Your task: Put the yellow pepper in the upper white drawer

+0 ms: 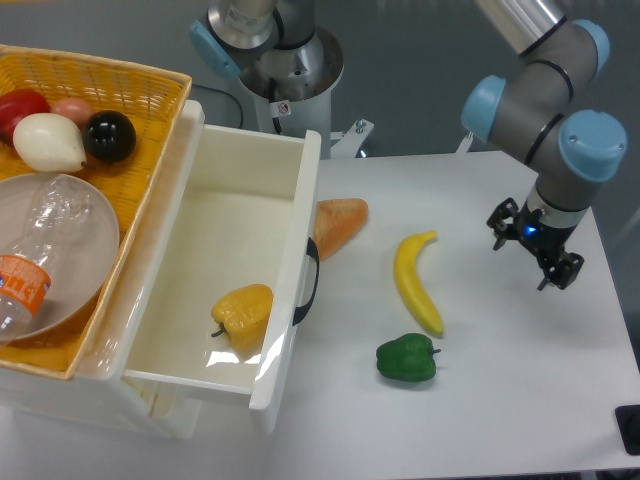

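The yellow pepper (243, 312) lies inside the upper white drawer (210, 195), near its front right corner, stem toward the left. The drawer is pulled open and its black handle (310, 280) faces right. My gripper (532, 252) is far to the right over the table, open and empty, well apart from the drawer and the pepper.
A yellow banana (415, 282), a green pepper (407, 359) and an orange-brown wedge (338, 224) lie on the table right of the drawer. A yellow wicker basket (150, 85) at the left holds fruit, a pale bowl and a plastic bottle.
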Controlling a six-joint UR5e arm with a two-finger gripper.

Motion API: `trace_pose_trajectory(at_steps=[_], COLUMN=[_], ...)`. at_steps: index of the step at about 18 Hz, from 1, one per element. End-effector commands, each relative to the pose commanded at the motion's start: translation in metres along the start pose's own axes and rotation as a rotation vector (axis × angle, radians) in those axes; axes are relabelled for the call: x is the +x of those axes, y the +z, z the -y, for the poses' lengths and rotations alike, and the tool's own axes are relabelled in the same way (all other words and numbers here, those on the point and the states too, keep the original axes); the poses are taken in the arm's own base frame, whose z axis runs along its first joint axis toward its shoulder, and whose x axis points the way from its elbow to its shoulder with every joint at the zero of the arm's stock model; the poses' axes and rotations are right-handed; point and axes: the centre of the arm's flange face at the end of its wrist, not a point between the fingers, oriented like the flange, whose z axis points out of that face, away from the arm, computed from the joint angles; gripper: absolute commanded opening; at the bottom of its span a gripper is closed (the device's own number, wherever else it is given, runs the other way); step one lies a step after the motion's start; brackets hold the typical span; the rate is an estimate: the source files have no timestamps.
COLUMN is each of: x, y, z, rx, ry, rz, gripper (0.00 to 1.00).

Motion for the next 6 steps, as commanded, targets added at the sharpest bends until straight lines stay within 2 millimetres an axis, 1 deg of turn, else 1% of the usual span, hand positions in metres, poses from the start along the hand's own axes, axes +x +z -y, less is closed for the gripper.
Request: trace_pose_trajectory(at_steps=[1,3,6], x=[-0.0024,-0.0067,-0.0085], y=[0.0057,0.0065,0.0097], z=[-0.0013,-0.0001,0.0005], rx=[-0.034,-0.094,-0.093], ry=[0.003,0.011,0.022], rz=[-0.013,-0.025,-0.028], gripper=[1.00,1.00,1.00])
